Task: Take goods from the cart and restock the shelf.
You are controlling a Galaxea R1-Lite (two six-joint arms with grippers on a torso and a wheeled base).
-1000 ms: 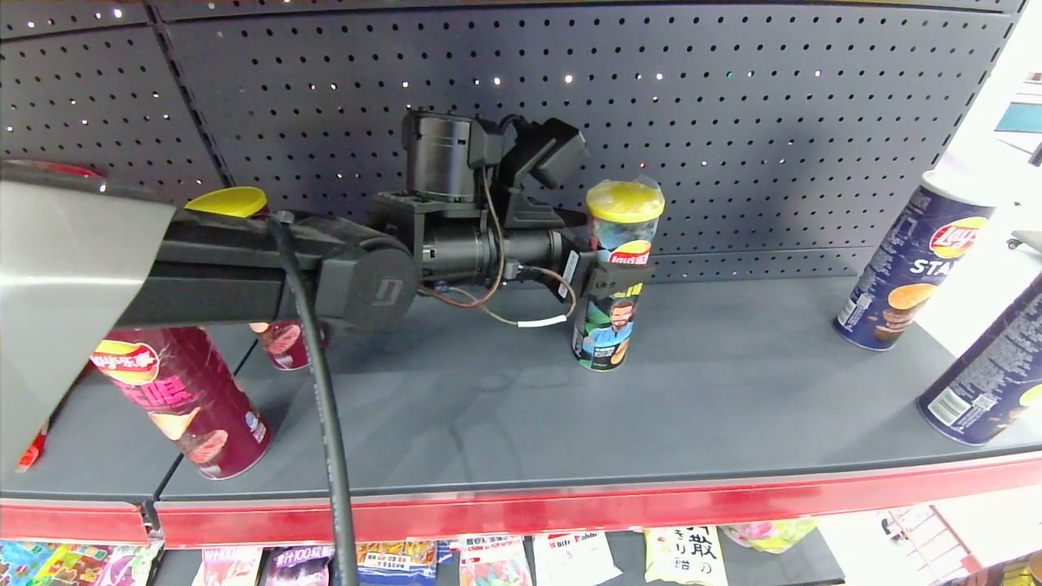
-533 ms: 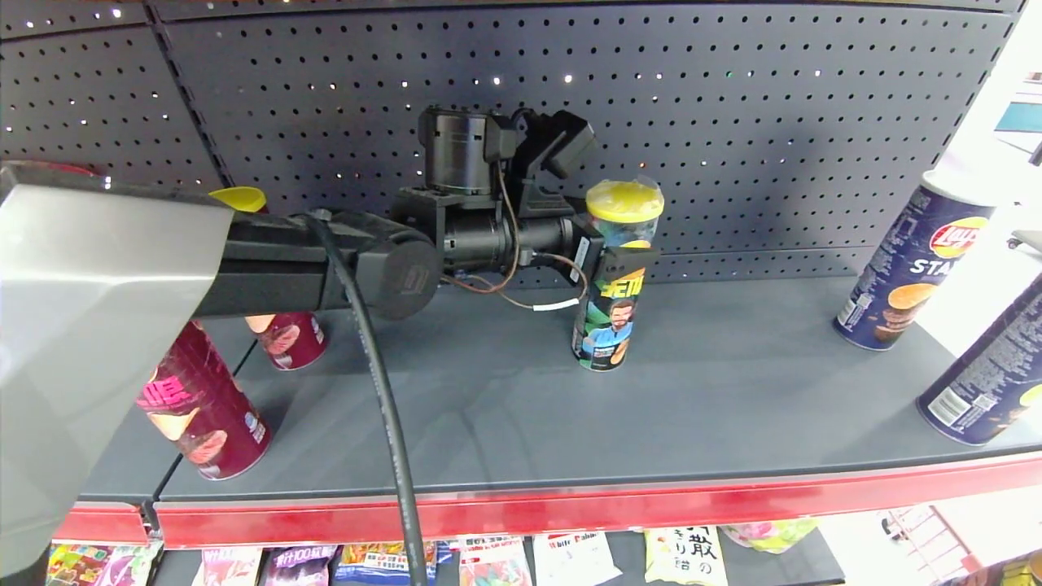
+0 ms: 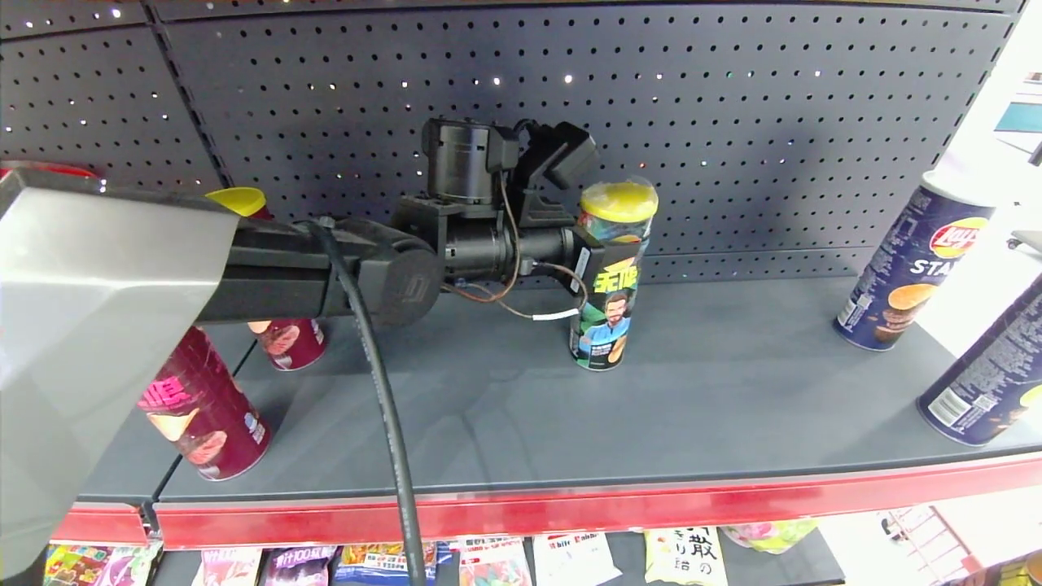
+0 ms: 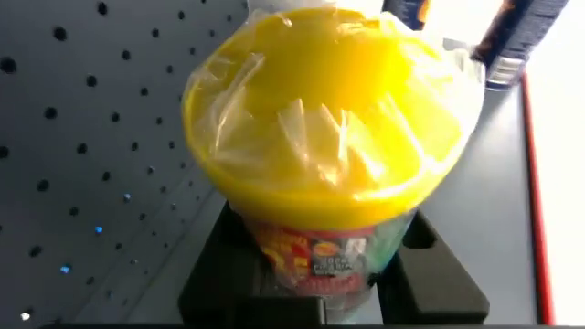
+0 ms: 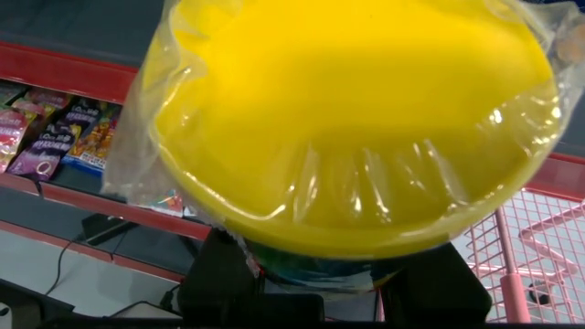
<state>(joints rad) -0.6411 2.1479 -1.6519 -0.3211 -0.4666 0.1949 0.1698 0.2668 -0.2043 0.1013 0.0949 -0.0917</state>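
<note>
Grey shelf (image 3: 733, 391): maroon cans (image 3: 203, 415) stand at its left end and blue cans (image 3: 904, 268) at its right. Left gripper (image 3: 612, 259) is clamped on the green can (image 3: 604, 330), which is mid-shelf near the pegboard (image 3: 733, 122), slightly tilted, base at the deck. Right gripper (image 5: 329, 279) appears closed round a yellow-lidded can (image 5: 356, 119), with the pink cart (image 5: 539, 265) beyond it.

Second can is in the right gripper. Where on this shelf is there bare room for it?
Widest bare patch: the shelf between the green can in the left gripper and the blue cans at the right end. The front strip along the red edge is also free. The left end is crowded by the left arm and red cans.
</note>
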